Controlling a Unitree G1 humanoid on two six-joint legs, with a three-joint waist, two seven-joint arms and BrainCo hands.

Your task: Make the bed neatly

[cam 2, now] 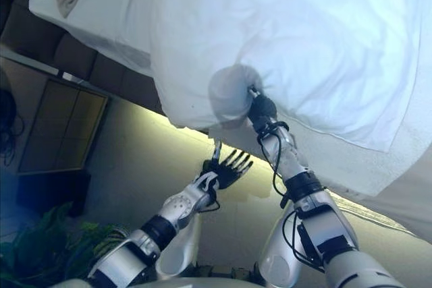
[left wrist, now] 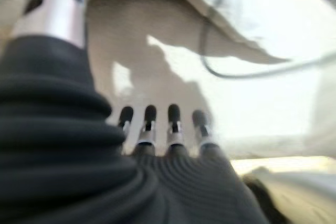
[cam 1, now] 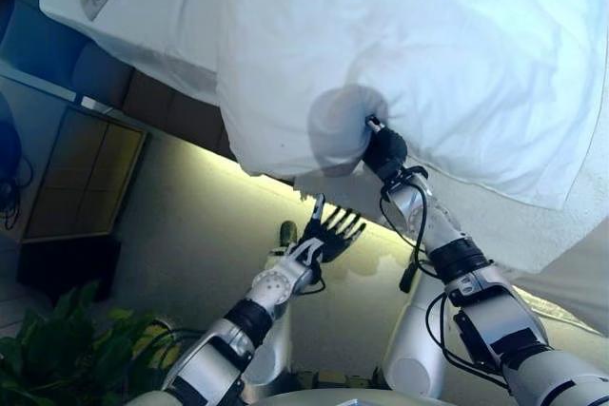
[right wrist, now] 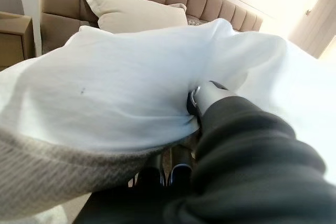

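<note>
A white duvet (cam 1: 409, 45) lies spread over the bed, its near corner hanging just past the mattress edge. The robot's right hand (cam 1: 383, 151) is on the duvet's near edge, right of that corner, and a rounded shadow falls on the cloth beside it. In the right wrist view the thumb seems pinched onto a fold with the fingers tucked beneath, though the cloth hides most of the grasp, so I judge it clamped on the duvet.

The step in hand looks like drawing this edge out to straighten the cover. The next move calls for the left hand to reach up to the duvet's near edge while the right hand holds still, keeping the fold pinched so the fabric stays put rather than slipping free.

The left hand (cam 1: 328, 231) hangs below the bed's edge, over pale carpet (cam 1: 190, 235), fingers straight and spread, holding nothing.

The duvet is smooth, thin cotton with gentle creases. A cream pillow (right wrist: 136, 14) rests against a tan, vertically padded headboard (right wrist: 210, 3). A leafy green plant (cam 1: 57, 349) stands on the floor, well apart from the bed.
</note>
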